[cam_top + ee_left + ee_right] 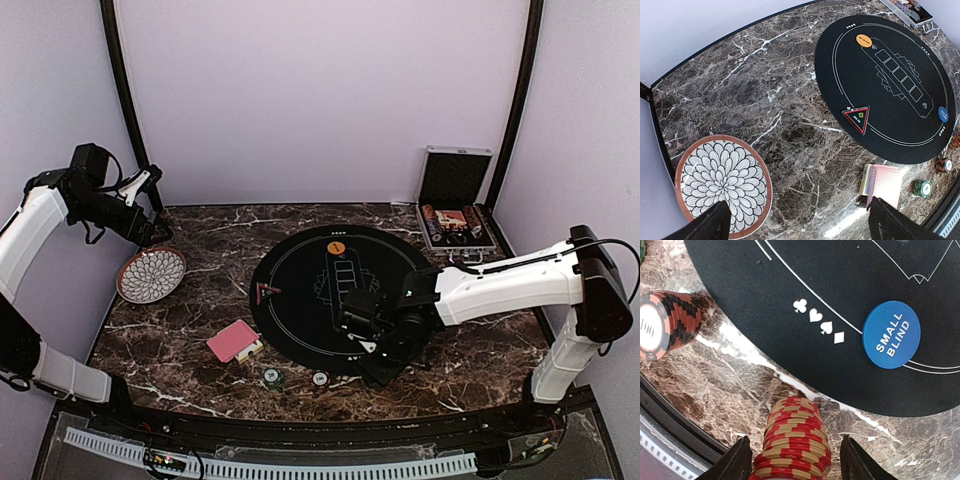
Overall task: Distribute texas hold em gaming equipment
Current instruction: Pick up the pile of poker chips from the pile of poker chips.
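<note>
A stack of red poker chips (796, 437) with tan edge marks stands on the marble just off the black mat (840, 285). My right gripper (795, 466) is open and straddles this stack, with a gap on each side. In the top view the right gripper (372, 350) hides it. A black-and-red "100" chip stack (662, 326) stands to the left. The red-backed card deck (886, 184) lies beside its box (866, 179), with a green chip stack (922, 187) near it. My left gripper (800, 226) is open and empty, high over the plate (722, 186).
On the round mat (300, 300) lie an orange button (863, 40), a red triangle marker (856, 119) and a blue "small blind" disc (891, 335). The open silver case (455, 215) stands at the back right. The table's near rail (670, 410) is close in front of the stacks.
</note>
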You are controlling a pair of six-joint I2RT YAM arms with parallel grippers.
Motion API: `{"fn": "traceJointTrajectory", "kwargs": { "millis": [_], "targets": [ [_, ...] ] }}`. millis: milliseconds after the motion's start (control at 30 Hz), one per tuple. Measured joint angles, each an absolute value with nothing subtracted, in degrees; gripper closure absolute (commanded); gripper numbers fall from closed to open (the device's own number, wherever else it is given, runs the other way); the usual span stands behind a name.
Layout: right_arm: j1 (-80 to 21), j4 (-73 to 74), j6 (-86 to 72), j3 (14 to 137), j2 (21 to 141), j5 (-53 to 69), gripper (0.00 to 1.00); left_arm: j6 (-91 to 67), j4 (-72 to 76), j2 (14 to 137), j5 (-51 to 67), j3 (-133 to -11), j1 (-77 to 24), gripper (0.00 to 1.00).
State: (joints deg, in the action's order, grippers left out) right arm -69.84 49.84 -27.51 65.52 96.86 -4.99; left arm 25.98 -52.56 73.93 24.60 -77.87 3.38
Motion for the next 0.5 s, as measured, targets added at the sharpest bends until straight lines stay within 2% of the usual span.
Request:
{"fn": "traceJointTrajectory", "kwargs": {
  "millis": [267, 500],
  "targets": [
    [-69.84, 49.8, -27.46, 65.43, 96.88, -5.15, 0.52, 26.0, -52.66, 73.91, 24.58, -78.02, 3.38, 0.01],
    [-69.84, 50.06, -27.46, 65.45, 96.88, -5.17, 0.53, 26.17, -52.88, 73.93, 24.58, -78.41, 3.38, 0.01]
  ]
}}
